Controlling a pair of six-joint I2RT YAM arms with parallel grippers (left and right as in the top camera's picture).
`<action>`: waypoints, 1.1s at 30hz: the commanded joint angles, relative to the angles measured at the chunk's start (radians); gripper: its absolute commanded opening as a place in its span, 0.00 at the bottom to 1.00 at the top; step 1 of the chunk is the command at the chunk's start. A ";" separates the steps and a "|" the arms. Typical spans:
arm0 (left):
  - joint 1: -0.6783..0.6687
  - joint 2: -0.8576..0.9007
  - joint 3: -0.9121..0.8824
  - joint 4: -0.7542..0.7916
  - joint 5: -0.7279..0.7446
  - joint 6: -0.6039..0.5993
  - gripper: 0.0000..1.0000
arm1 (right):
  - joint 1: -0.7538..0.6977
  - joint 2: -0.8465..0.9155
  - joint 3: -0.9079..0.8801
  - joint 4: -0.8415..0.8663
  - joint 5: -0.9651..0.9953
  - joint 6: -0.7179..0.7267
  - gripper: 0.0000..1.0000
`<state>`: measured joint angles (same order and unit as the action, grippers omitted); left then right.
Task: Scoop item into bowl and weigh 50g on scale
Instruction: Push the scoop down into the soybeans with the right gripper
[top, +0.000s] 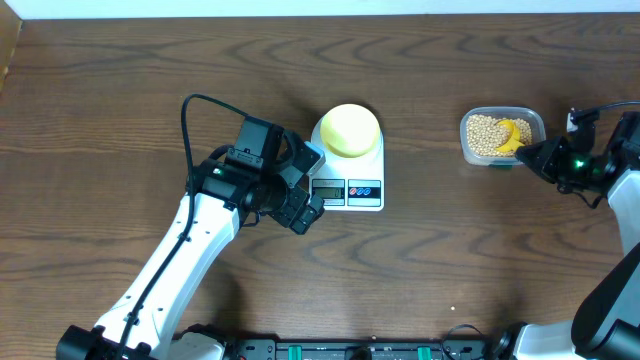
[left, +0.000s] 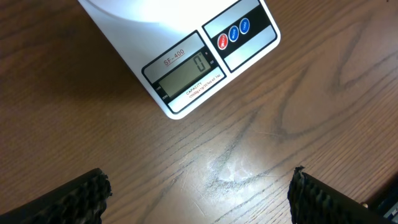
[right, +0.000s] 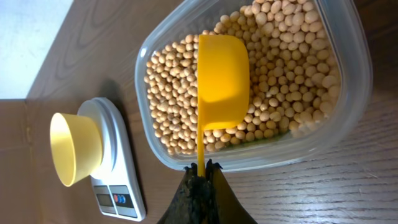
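Note:
The pale yellow-green bowl (top: 351, 130) stands on the white scale (top: 365, 190), mid table; both also show in the right wrist view, bowl (right: 74, 147) on scale (right: 121, 177). The scale display (left: 185, 73) reads 0. Tan beans (top: 484, 133) fill a clear container (top: 536, 122) at the right; they show close in the right wrist view (right: 280, 74). My right gripper (right: 201, 168) is shut on the handle of a yellow scoop (right: 221, 78), whose bowl is tipped sideways over the beans. My left gripper (left: 199, 193) is open and empty over bare table in front of the scale.
The clear container's rim (right: 261, 158) lies just ahead of my right fingers. The left arm (top: 190, 250) reaches across the table's left front to the scale. The table's far edge (top: 320, 12) meets a white surface.

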<state>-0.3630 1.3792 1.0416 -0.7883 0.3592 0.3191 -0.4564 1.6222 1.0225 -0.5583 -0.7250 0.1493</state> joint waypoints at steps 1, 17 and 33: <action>-0.002 -0.003 -0.002 -0.004 -0.013 0.017 0.94 | -0.010 0.008 -0.010 0.009 -0.047 0.023 0.01; -0.002 -0.003 -0.002 -0.004 -0.013 0.017 0.94 | -0.010 0.040 -0.011 0.044 -0.117 0.031 0.01; -0.002 -0.003 -0.002 -0.004 -0.013 0.017 0.94 | -0.010 0.052 -0.011 0.047 -0.120 0.064 0.01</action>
<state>-0.3630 1.3792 1.0416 -0.7883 0.3592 0.3191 -0.4622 1.6623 1.0191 -0.5110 -0.8089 0.1989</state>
